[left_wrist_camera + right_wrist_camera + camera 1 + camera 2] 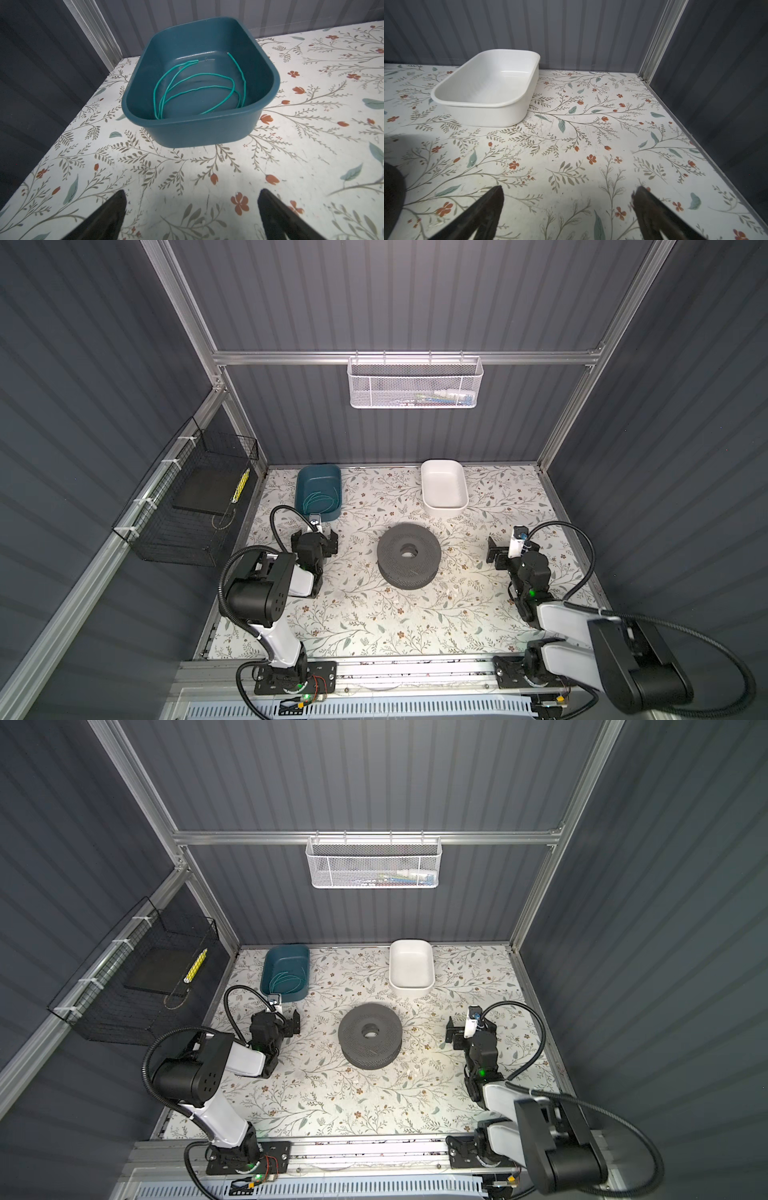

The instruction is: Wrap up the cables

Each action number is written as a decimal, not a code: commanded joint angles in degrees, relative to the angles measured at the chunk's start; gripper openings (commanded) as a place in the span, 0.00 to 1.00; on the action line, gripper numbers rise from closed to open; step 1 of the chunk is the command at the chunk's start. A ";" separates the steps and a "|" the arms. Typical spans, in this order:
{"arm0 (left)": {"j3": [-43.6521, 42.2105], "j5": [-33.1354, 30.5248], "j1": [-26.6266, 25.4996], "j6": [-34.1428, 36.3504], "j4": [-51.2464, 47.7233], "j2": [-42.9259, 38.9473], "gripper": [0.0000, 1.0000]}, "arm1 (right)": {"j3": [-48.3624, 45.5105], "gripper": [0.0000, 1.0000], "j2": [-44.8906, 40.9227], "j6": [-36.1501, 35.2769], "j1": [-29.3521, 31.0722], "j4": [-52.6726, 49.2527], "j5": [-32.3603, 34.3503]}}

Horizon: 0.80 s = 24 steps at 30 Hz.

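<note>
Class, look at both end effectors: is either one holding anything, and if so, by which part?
Nothing is held. The left end effector and the right end effector both stand open above the table, with nothing between the jaws.

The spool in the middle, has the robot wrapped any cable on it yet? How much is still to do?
Done: nothing yet. The spool is bare and the white tub is empty.
In hand: nothing. The left gripper and right gripper are both open and empty.
Left: all of it. The teal-green wire lies loose in the teal tub.
</note>
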 commanded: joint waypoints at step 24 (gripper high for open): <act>0.07 0.45 0.40 -0.77 0.03 -0.74 0.99 | -0.71 0.99 11.97 -1.58 -2.39 24.36 -0.18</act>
